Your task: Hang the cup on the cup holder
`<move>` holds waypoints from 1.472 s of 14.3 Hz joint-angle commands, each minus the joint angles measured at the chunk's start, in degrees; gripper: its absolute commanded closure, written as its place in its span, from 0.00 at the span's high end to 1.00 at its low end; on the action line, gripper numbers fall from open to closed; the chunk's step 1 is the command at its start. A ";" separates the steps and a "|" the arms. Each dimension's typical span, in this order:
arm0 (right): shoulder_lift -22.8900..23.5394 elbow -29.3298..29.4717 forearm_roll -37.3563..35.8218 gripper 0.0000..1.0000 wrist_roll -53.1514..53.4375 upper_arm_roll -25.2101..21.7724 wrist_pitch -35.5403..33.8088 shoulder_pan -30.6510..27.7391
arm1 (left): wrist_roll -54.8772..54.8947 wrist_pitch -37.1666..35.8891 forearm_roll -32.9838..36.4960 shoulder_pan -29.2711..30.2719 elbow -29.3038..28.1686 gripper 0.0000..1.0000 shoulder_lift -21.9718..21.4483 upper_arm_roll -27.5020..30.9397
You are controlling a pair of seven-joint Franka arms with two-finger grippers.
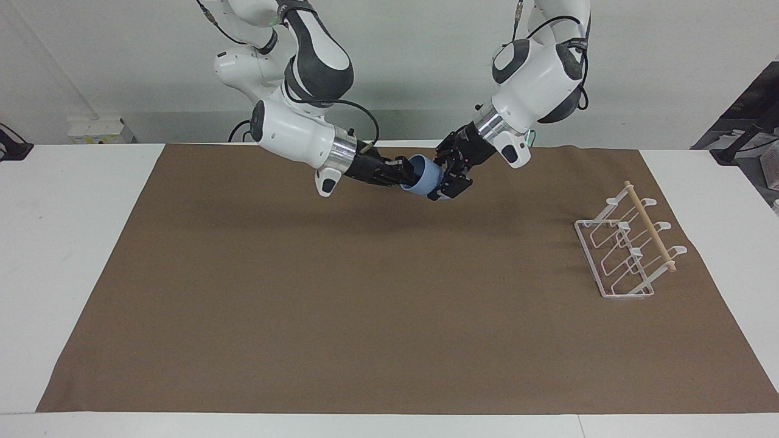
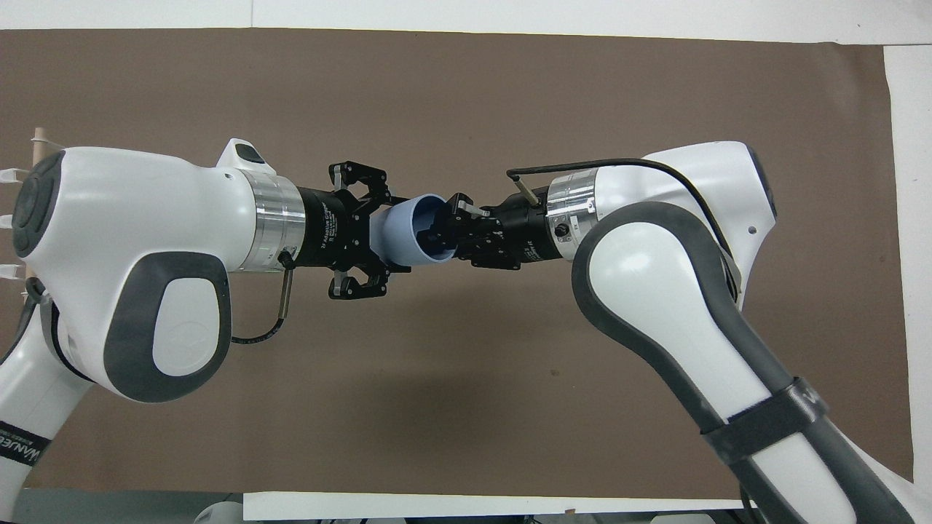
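The light-blue cup (image 1: 424, 176) (image 2: 404, 244) hangs on its side in the air over the brown mat, between the two grippers. My left gripper (image 1: 447, 179) (image 2: 386, 236) is shut on the cup's narrow base end. My right gripper (image 1: 405, 173) (image 2: 451, 225) is at the cup's open rim, its tip partly inside the mouth. The white wire cup holder (image 1: 630, 249) with its wooden dowel stands on the mat toward the left arm's end of the table. In the overhead view only the cup holder's dowel tip (image 2: 38, 138) and some white prongs show, past the left arm.
A brown mat (image 1: 365, 304) covers most of the white table (image 1: 73, 243). Both arms reach in high over the middle of the mat.
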 commanded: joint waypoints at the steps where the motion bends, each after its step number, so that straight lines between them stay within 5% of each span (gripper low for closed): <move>1: -3.26 0.13 -5.81 0.99 0.96 -0.12 -2.48 -5.01 | -1.23 -0.05 -0.72 -0.90 -0.26 0.34 -0.39 0.67; 3: -4.67 0.57 -11.45 0.99 0.61 -0.21 -2.57 -9.13 | -2.81 -2.41 2.95 -0.20 -0.35 0.34 -0.47 0.85; 6: -5.64 1.45 -17.32 0.99 0.52 -0.30 -2.92 -15.03 | -8.60 -6.71 18.30 2.00 -0.26 0.34 -0.48 0.94; 9: -6.61 7.05 -44.33 0.99 0.26 -0.30 -10.09 -17.85 | -12.56 -14.00 35.97 4.19 0.70 0.34 -0.48 0.94; 11: -6.61 13.20 -53.01 0.99 -0.01 -0.30 -21.24 -20.22 | -14.06 -18.40 46.69 5.60 1.76 0.34 -0.48 0.94; 18: -5.30 27.80 -64.03 0.99 -10.62 -1.97 -44.64 -26.47 | -21.18 -23.25 84.23 10.61 1.67 0.34 2.06 1.03; 21: -4.85 25.20 -64.91 0.99 -12.66 -7.92 -45.99 -19.47 | -21.36 -24.48 95.40 11.84 2.20 0.34 7.06 1.03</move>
